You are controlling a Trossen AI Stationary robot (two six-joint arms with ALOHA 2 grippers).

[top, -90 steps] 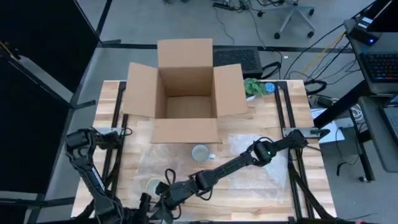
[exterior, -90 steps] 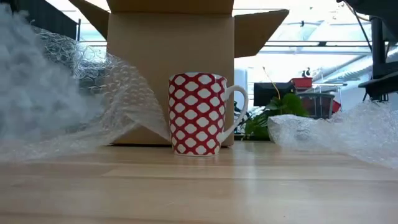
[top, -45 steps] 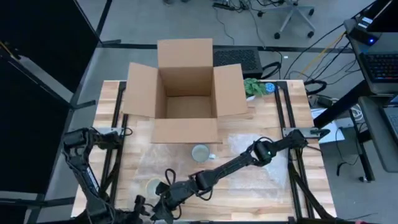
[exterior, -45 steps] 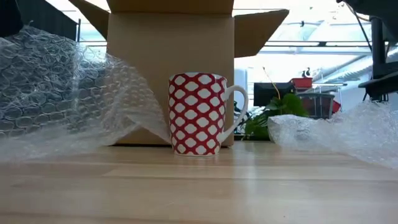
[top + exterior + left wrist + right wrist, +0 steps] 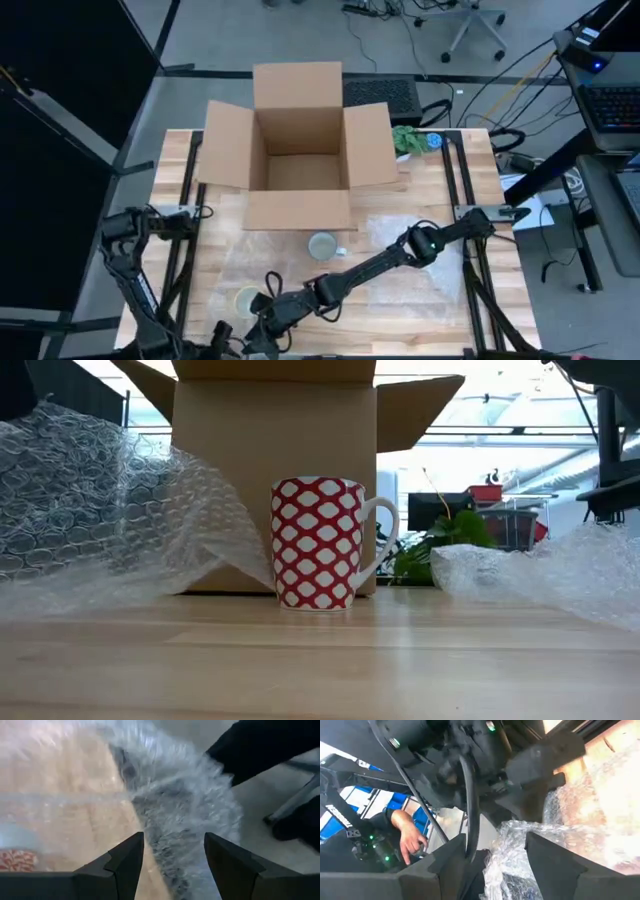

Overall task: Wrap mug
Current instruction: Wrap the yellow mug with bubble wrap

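The right gripper [image 5: 262, 328] sits low at the bottom centre of the high view, its arm stretched across the worktop [image 5: 400, 315] from the right. Its jaws stand apart in the right wrist view, with crumpled bubble wrap [image 5: 530, 850] between and ahead of them; whether they pinch it is hard to say from here. The left gripper [image 5: 172, 865] is near the bottom edge of the high view, just left of the right one. Its jaws stand wide, with a bunched fold of the same wrap in the gap and nothing clamped that I can see.

The bubble wrap [image 5: 395, 245] lies spread over the middle of the worktop, and in the low view it rises in a heap at the left and a lower mound at the right. The mug [image 5: 322, 542], red with a white lattice pattern, stands upright at the centre of the low view, handle to the right. In the high view it is just below the open cardboard box [image 5: 297, 135]. A green plant [image 5: 407, 139] sits at the box's right corner.

In the right wrist view a person's hand [image 5: 410, 835] shows at the left, beyond the worktop.
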